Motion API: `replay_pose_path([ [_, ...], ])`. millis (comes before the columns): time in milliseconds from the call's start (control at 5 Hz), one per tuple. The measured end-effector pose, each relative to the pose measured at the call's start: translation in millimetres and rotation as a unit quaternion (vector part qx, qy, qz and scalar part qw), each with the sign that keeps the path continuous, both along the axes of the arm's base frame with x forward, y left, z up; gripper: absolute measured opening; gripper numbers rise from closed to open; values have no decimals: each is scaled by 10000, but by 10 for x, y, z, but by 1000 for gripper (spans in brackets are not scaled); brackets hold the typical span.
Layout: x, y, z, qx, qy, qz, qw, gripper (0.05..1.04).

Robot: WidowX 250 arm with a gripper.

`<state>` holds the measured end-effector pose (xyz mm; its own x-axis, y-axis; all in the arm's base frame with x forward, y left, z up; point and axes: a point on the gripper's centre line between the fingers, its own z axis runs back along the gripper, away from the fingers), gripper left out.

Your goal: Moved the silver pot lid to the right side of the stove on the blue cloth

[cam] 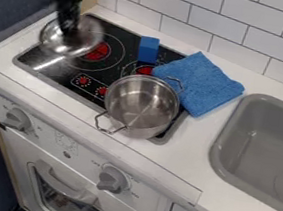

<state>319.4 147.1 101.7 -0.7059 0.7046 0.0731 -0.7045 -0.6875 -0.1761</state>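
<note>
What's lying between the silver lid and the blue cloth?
In the camera view, the black stove top lies between them, with the blue block toward the back of that stretch and the silver pot toward the front.

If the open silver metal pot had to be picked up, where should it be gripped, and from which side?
Probably the rim of the silver metal pot on its left in the view, coming straight down from above: the pot stands upright and open, so its thin wall can be pinched from inside and out. There it avoids the far wire handle, beside the blue cloth.
</note>
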Motion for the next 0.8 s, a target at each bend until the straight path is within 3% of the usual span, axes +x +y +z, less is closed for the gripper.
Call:
replay_pose_path([
  [200, 326, -456, 269, 82, -218, -477, 9986, 278],
  [600, 818, -1279, 340, -98, -137, -1560, 9876, 278],
  [800, 922, -1479, 283, 119, 34, -1960, 9805, 278],
])
